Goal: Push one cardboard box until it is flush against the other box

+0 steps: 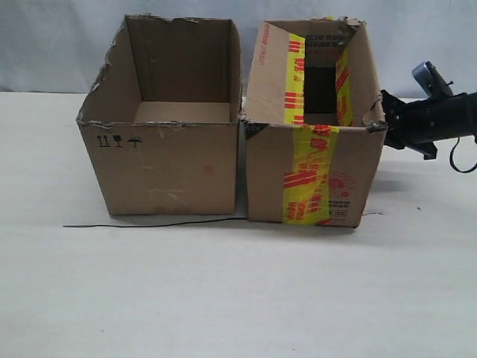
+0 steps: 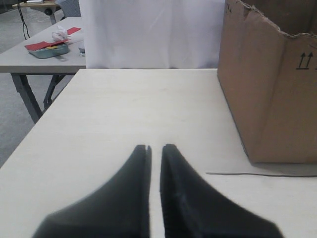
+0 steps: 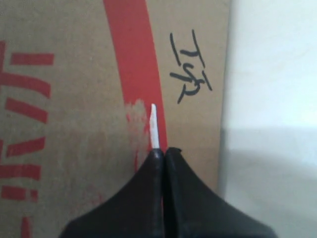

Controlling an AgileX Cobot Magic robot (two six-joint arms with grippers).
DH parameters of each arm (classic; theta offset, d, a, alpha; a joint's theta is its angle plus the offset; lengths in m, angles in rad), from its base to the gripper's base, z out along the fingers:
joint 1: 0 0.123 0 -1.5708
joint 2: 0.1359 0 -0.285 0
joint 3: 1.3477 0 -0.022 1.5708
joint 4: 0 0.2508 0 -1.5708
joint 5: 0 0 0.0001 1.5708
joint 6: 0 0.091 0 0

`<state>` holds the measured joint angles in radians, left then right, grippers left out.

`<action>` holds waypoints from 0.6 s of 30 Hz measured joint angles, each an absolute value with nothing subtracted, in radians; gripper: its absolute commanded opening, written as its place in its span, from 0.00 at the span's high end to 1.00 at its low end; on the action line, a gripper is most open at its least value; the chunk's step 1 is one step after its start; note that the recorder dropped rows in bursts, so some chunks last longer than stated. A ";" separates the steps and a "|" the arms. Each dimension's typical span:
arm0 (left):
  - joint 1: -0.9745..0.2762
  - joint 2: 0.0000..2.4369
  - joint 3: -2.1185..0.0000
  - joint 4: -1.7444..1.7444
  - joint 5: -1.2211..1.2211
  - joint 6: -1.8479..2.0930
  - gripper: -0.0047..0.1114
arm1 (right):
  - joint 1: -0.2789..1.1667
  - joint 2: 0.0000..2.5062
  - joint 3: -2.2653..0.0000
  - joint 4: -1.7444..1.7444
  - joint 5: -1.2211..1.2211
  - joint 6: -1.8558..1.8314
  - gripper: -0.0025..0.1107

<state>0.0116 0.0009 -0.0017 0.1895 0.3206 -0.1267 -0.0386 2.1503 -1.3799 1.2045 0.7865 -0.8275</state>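
2 open-topped boxes stand upright side by side on the table [image 1: 238, 298], mouths facing up. The cardboard box [image 1: 268, 175] is on the right, its taped front toward the exterior camera and its red-banded side [image 3: 133, 59] turned right. Which of its horizontal sides is longer cannot be told. Its left wall meets the other box [image 1: 168, 168] at the top edge, with only a thin dark seam lower down.

The right arm reaches in level from the right. The right gripper [image 1: 387, 112] has its fingers pressed together, and their tips [image 3: 161, 151] rest on the red band.

The left gripper [image 2: 156, 147] is held well above bare table beside the other box, holding nothing, with a mere slit between its fingers.

Inside the other box 1 bare cardboard floor shows. Inside the cardboard box, tape runs down the flaps on either side of a dark gap.
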 measured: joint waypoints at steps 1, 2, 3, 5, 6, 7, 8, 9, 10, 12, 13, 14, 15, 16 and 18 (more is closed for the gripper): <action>0.012 0.001 -0.002 0.190 0.321 -0.127 0.96 | -0.034 2.150 -1.380 1.210 0.777 -0.839 0.98; 0.012 0.001 -0.002 0.190 0.321 -0.127 0.96 | -0.032 2.150 -1.380 1.218 0.769 -0.847 0.98; 0.012 0.001 -0.002 0.190 0.321 -0.127 0.96 | -0.025 2.150 -1.380 1.224 0.759 -0.856 0.98; 0.012 0.001 -0.002 0.190 0.321 -0.127 0.96 | -0.016 2.150 -1.380 1.245 0.742 -0.877 0.98; 0.012 0.001 -0.002 0.190 0.321 -0.127 0.96 | -0.012 2.150 -1.380 1.255 0.732 -0.887 0.98; 0.012 0.001 -0.002 0.190 0.321 -0.127 0.96 | -0.007 2.150 -1.380 1.267 0.720 -0.900 0.98; 0.012 0.001 -0.002 0.190 0.321 -0.127 0.96 | 0.001 2.150 -1.380 1.279 0.707 -0.911 0.98; 0.012 0.001 -0.002 0.190 0.321 -0.127 0.96 | 0.006 2.150 -1.380 1.293 0.695 -0.926 0.98; 0.012 0.001 -0.002 0.190 0.321 -0.127 0.96 | 0.013 2.150 -1.382 1.304 0.685 -0.938 0.98; 0.012 0.001 -0.002 0.190 0.321 -0.127 0.96 | 0.022 2.157 -1.401 1.312 0.677 -0.950 0.98; 0.012 0.001 -0.002 0.190 0.321 -0.127 0.96 | 0.027 2.164 -1.414 1.315 0.677 -0.950 0.98; 0.012 0.001 -0.002 0.190 0.321 -0.127 0.96 | 0.029 2.172 -1.426 1.319 0.679 -0.950 0.98; 0.012 0.001 -0.002 0.190 0.321 -0.127 0.96 | 0.033 2.183 -1.444 1.321 0.683 -0.948 0.98; 0.012 0.001 -0.002 0.190 0.321 -0.127 0.96 | 0.034 2.195 -1.455 1.323 0.689 -0.946 0.98; 0.012 0.001 -0.002 0.190 0.321 -0.127 0.96 | 0.035 2.224 -1.483 1.323 0.714 -0.945 0.98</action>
